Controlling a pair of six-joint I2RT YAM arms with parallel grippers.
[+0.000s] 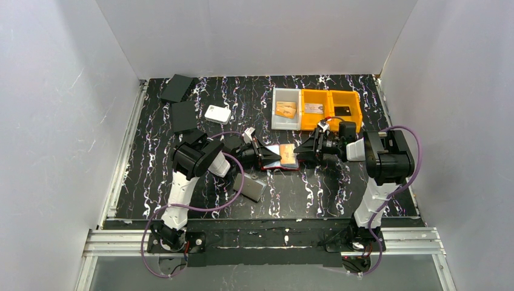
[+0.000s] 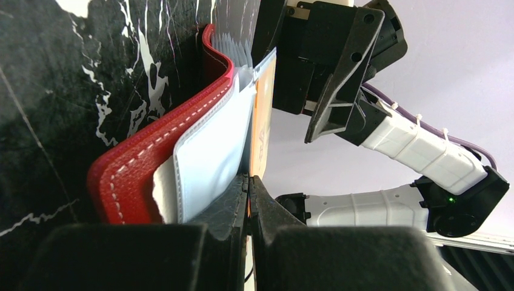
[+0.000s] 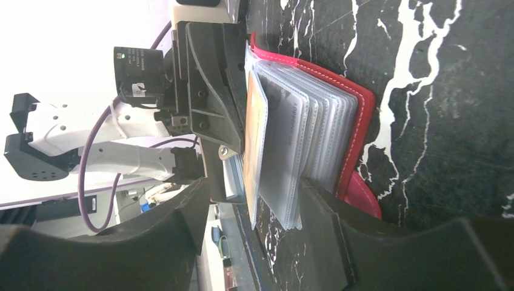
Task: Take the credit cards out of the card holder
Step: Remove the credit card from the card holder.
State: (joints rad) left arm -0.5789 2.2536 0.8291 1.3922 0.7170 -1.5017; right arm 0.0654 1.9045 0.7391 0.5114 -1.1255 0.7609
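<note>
1. One dark flat case (image 1: 176, 88) lies at the far-left corner of the black marbled surface (image 1: 376, 188). A second dark case (image 1: 183, 116) lies just nearer, and a white rounded box (image 1: 217, 114) sits just to its right.
2. A grey flat case (image 1: 253, 189) lies towards the near edge, beside the left arm.
3. The left pincer (image 2: 248, 188) is closed. Its fingers press together on the thin edge of a clear sleeve page at the left side of the card holder (image 1: 282, 156).
4. The card holder lies open at the centre of the surface, between the two pincers. Its red cover rests against the surface and the clear sleeve pages fan away from it. An orange card (image 3: 254, 139) sits in the outermost sleeve page.
5. The right pincer (image 1: 308, 151) is open at the right side of the holder. Its jaws stand apart on either side of the sleeve stack and the orange card. Whether either jaw touches the pages cannot be told.
6. Three bins stand side by side at the far right.
   - The grey bin (image 1: 276, 118) holds gold cards (image 1: 285, 109).
   - The first orange bin (image 1: 315, 123) holds a silver card (image 1: 313, 108).
   - The second orange bin (image 1: 355, 115) holds a dark card (image 1: 342, 111).
</note>
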